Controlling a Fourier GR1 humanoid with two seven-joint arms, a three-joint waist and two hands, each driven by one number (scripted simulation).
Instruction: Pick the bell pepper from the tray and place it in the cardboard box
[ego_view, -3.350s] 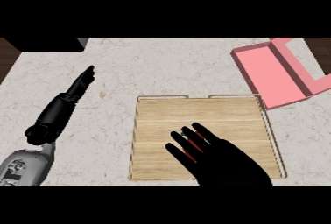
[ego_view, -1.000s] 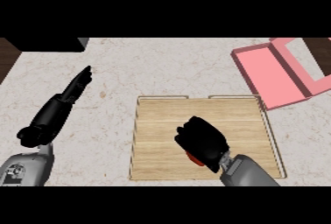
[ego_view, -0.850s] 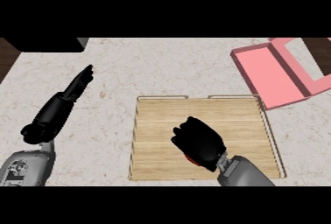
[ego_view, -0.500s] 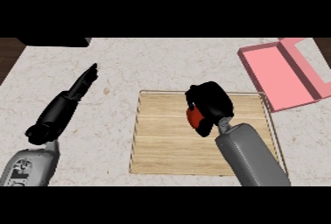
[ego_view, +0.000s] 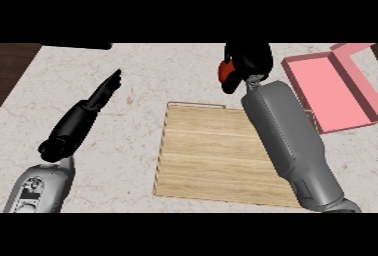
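Observation:
My right hand (ego_view: 247, 62) is curled round a red bell pepper (ego_view: 227, 71), of which only a strip shows at the hand's left side. The hand hovers beyond the far edge of the wooden tray (ego_view: 214, 155), over the marble counter. The box (ego_view: 328, 90), pink and open, lies to the right of that hand, a short gap away. My grey right forearm (ego_view: 288, 140) crosses the tray's right part. My left hand (ego_view: 100, 95) rests open on the counter at the left, fingers straight and pointing away.
The counter's dark left edge (ego_view: 15, 65) runs along the upper left. A dark object (ego_view: 74, 46) sits at the far edge of the counter.
My right hand closed on the pepper on the tray, lifted it and carried it away past the tray's far edge, toward the pink box. The left hand stayed still.

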